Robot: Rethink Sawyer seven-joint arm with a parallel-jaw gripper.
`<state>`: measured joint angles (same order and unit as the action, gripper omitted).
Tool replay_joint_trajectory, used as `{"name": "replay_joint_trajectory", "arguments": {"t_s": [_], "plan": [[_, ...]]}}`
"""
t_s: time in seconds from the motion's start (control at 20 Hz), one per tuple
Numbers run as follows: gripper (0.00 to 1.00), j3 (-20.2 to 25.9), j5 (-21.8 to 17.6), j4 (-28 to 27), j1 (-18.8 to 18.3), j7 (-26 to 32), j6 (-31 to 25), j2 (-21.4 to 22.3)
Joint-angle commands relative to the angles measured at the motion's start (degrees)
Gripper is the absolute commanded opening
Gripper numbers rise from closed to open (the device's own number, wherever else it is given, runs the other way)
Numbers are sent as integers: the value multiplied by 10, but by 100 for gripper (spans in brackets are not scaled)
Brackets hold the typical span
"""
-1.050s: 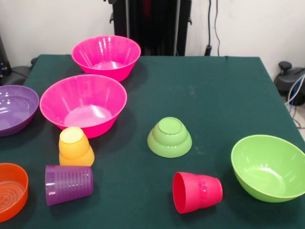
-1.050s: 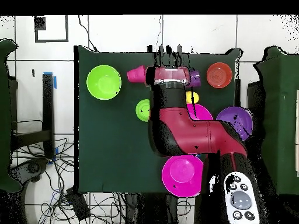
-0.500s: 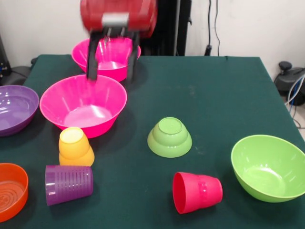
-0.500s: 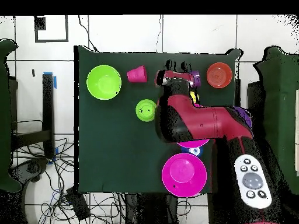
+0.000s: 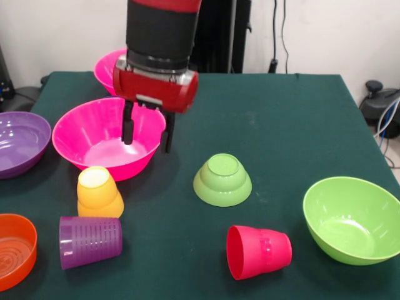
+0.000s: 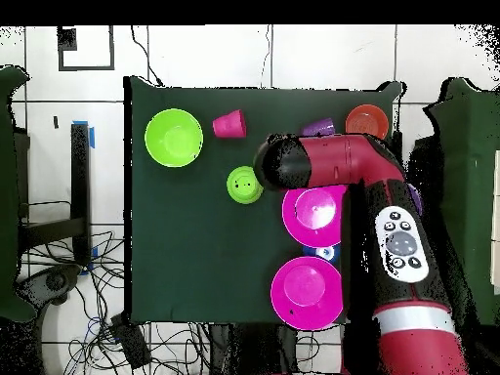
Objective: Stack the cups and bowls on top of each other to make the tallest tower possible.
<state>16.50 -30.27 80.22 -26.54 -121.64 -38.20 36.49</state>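
**Claw hangs spread over the rim of the nearer pink bowl**

From across the green tabletop (image 5: 281,119), the red and black arm (image 5: 161,37) comes straight down, and its claw (image 5: 147,132) hangs with both dark fingers (image 5: 127,125) spread apart, nothing between them. One finger hangs in front of the hollow of the nearer pink bowl (image 5: 100,140), the other at that bowl's rim on the side toward the upturned green bowl. Whether either finger touches the plastic, I cannot tell.

The second pink bowl (image 5: 105,65) stands behind, mostly hidden by the arm's red wrist. At the left edge sits the wide purple bowl (image 5: 19,142), partly cut off, and in the lower left corner the shallow orange bowl (image 5: 14,250), also cut off.

Just in front of the nearer pink bowl the yellow-orange cup (image 5: 98,192) stands upside down, base upward. Just beside it, toward me, the ridged purple cup (image 5: 89,241) lies on its side with its mouth facing the orange bowl. The small green bowl (image 5: 222,180) sits upside down near the middle of the tabletop, apart from everything else. The red cup (image 5: 257,251) lies on its side toward the front edge, its mouth turned toward the purple cup. The large lime green bowl (image 5: 352,219) stands upright at the right, well apart from the claw.

From above, a small blue bowl (image 6: 323,253) peeks out between the two pink bowls. Nothing is stacked on anything else.
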Motion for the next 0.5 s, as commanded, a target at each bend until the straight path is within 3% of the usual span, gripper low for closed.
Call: {"name": "replay_joint_trajectory", "arguments": {"t_s": [0.05, 0.25, 0.5], "plan": [[100, 58, 18, -97, 11, 140, -154, -71], [100, 67, 16, -137, 13, 151, -208, -78], [100, 94, 19, -249, 16, 193, -321, -89]]}}
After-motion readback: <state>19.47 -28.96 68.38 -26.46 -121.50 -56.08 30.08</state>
